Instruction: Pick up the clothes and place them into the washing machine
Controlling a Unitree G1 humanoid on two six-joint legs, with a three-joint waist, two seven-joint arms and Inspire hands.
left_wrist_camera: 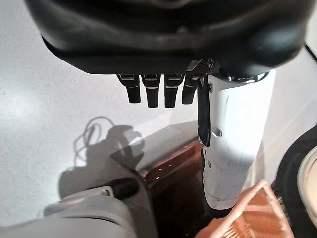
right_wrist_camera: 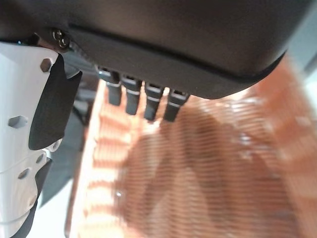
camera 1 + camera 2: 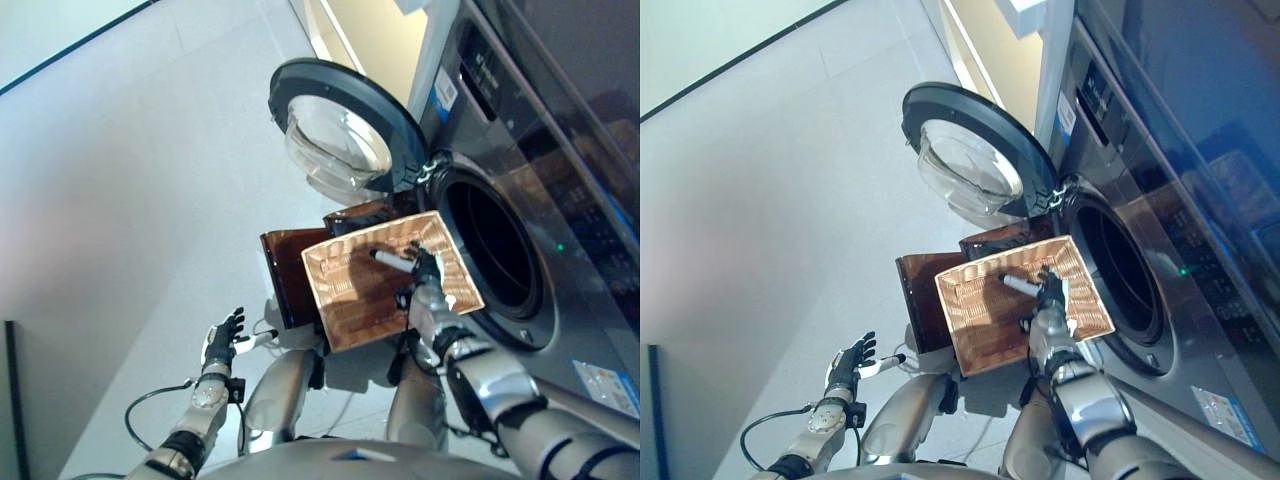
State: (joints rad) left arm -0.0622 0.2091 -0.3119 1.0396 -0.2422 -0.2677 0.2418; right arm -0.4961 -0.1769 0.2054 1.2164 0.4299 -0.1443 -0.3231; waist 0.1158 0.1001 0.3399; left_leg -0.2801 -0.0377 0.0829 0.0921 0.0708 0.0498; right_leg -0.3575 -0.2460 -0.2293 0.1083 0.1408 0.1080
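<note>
Fingers (image 2: 148, 101) over blurred basket (image 2: 208, 163)

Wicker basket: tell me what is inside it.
The wicker basket shows only its bare woven bottom, with the right hand open above it. No clothes visible. The patch under the hand is covered in the eye views.

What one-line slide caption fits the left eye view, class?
Right hand open over an empty wicker basket beside the washing machine, whose door stands open.

One washing machine (image 3: 560, 200) — one wicker basket (image 3: 350, 300) — one brown stand (image 3: 285, 265), two hands.
</note>
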